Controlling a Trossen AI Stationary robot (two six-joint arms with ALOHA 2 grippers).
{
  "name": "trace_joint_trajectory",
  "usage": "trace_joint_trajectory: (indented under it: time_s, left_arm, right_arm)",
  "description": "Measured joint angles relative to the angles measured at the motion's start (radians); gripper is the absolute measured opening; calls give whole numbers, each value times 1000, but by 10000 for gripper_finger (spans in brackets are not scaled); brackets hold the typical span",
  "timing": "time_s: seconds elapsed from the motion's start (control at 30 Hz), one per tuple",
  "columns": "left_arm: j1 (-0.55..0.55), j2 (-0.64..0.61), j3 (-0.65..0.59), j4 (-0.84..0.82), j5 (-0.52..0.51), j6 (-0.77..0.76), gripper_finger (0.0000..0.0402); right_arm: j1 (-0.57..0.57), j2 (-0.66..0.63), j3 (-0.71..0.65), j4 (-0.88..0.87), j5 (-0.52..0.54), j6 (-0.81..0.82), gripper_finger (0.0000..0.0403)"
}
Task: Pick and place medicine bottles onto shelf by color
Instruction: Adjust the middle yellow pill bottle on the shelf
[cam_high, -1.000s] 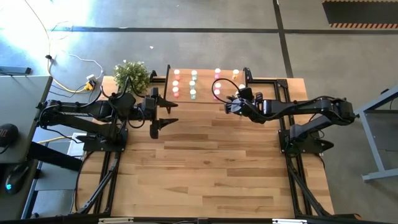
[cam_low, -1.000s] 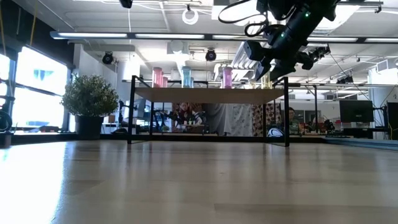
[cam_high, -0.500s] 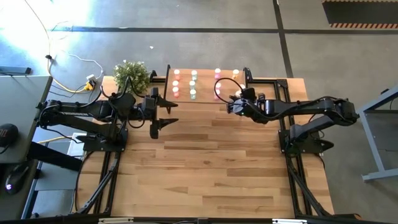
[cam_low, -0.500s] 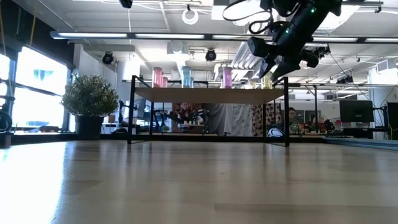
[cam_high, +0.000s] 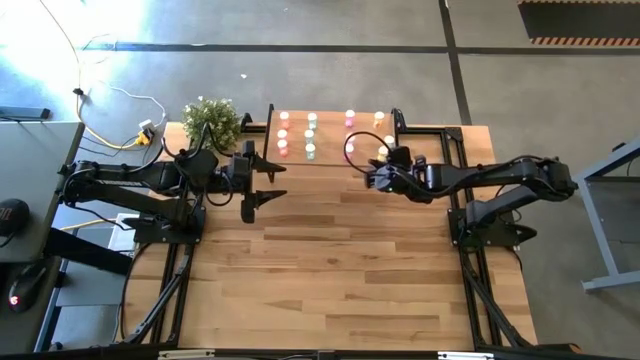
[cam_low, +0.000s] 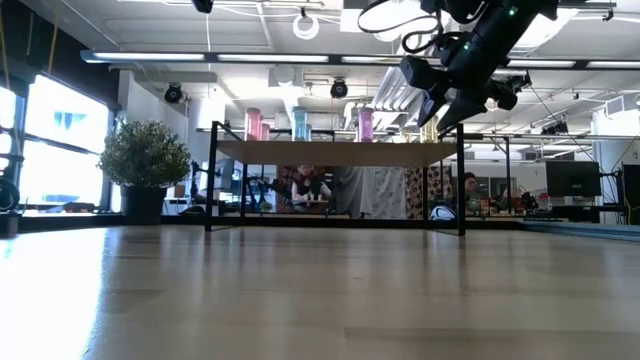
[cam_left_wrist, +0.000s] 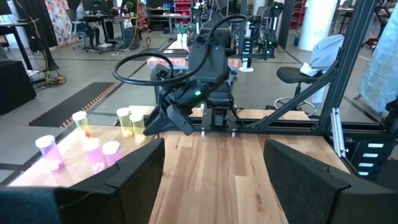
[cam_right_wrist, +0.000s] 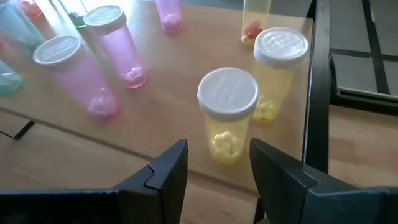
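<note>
From above, the shelf is standing at the bench's far edge, carrying the medicine bottles in colour columns. The right tool is hovering just off the shelf's near edge by the yellow column; the left tool is waiting spread, off the shelf's opposite near corner.

At bench height, the right tool is hanging just above the shelf top, beside its yellow end.

From the left wrist, the right tool is pointing toward the yellow bottles.

From the right wrist, its fingers are standing apart, empty, with an upright yellow bottle straight ahead, on the shelf's near edge. The right arm is clearly nearer.
</note>
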Motion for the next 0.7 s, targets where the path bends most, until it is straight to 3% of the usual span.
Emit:
trace_joint_trajectory:
  time_s: [0.5, 0.7]
  left_arm:
    - [0, 0, 0, -1, 0, -3, 266]
    - [0, 0, 0, -5, 1, -4, 266]
  right_arm:
    - [98, -18, 4, -11, -28, 106, 165]
    - [140, -29, 120, -88, -18, 105, 165]
